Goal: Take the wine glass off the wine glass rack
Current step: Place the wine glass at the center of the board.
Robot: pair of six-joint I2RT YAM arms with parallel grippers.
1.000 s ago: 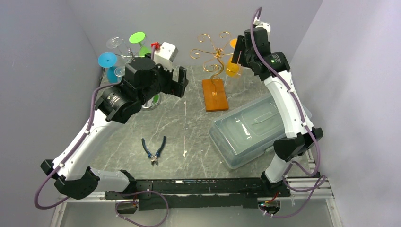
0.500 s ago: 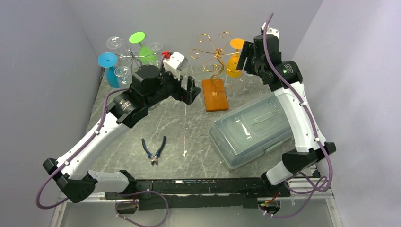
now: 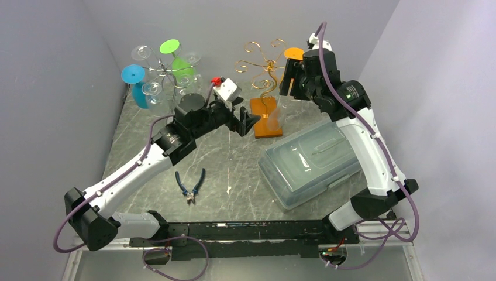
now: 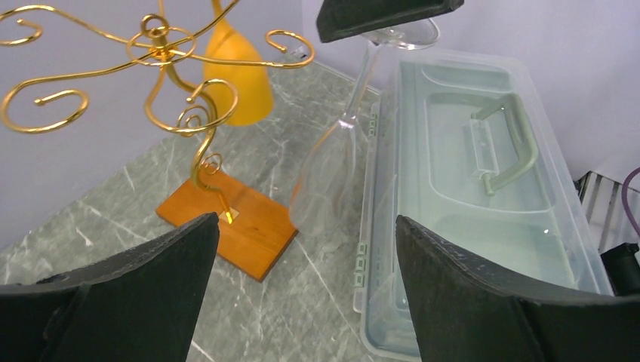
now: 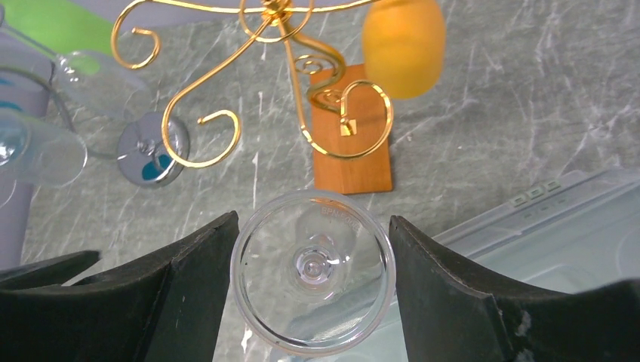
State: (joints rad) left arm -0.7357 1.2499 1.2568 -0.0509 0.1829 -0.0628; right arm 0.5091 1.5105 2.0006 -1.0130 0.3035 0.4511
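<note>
On the table (image 3: 234, 170), the wine glass rack (image 3: 266, 108) stands rear centre. A lidded container (image 3: 310, 158) lies front-right of it, pliers (image 3: 190, 186) front-left, and a 2nd rack (image 3: 161, 70) rear-left.

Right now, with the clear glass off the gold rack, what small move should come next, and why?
Probably ease the open left jaws forward until they stand around the bowl of the clear wine glass. It hangs tilted, upside down, held only by its foot in the right jaws, off the gold rack; a second hold seems safer.
</note>
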